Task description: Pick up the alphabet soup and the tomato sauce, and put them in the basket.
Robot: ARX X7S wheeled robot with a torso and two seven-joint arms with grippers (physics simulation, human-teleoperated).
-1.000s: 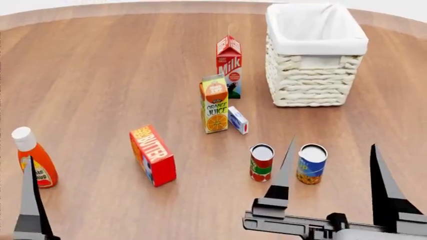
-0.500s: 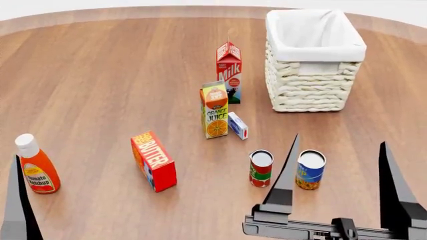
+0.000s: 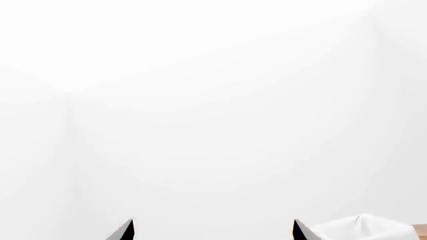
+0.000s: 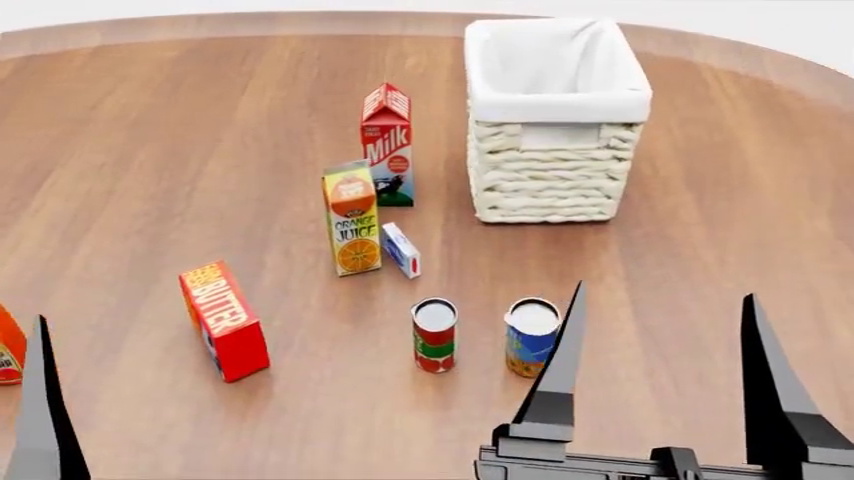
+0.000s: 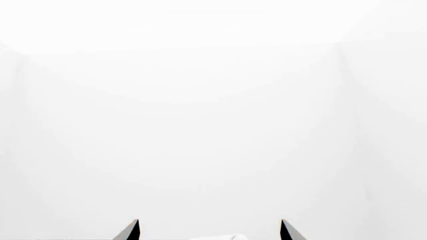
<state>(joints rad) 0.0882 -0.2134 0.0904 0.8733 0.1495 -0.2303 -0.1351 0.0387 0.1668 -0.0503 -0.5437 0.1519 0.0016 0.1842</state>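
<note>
The alphabet soup [image 4: 531, 338], a blue can with a pale top, stands on the wooden table beside the tomato sauce [image 4: 434, 336], a slim red-and-green can to its left. Behind them at the far side stands the basket [image 4: 558, 105], cream wicker with a white lining. My right gripper [image 4: 663, 292] is open and nearer to me than the soup, its left finger overlapping the can's right edge in the head view. One finger [image 4: 43, 410] of my left gripper shows at the lower left. Both wrist views face white wall, with the left gripper [image 3: 213, 221] and right gripper [image 5: 209, 220] open and holding nothing.
A milk carton [image 4: 387, 145], an orange juice carton [image 4: 352, 220] and a small white-and-blue box [image 4: 400, 250] stand left of the basket. A red butter box [image 4: 224, 320] lies further left. An orange ketchup bottle [image 4: 7, 350] is cut off by the left edge.
Everything on the table has shifted left in the head view, and the ketchup bottle is now almost out of frame. Both grippers remain open and low in the view.
</note>
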